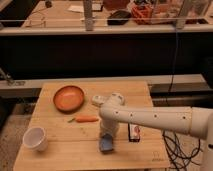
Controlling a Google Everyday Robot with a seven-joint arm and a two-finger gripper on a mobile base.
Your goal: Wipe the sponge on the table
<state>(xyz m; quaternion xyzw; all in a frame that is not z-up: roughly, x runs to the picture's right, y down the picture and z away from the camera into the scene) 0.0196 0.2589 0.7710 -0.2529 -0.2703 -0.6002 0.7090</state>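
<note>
The small blue-grey sponge (106, 144) lies on the light wooden table (60, 150), near the front and a little right of the middle. My white arm reaches in from the right and bends down over it. My gripper (107, 136) points straight down at the sponge's top and seems to touch or hold it. The arm hides the far part of the sponge.
An orange plate (69, 97) sits at the table's back left, a carrot (85, 119) in the middle, a white cup (35, 138) at the front left. A black-and-white box (133, 132) lies right of the sponge. A long cluttered workbench (100, 20) stands behind.
</note>
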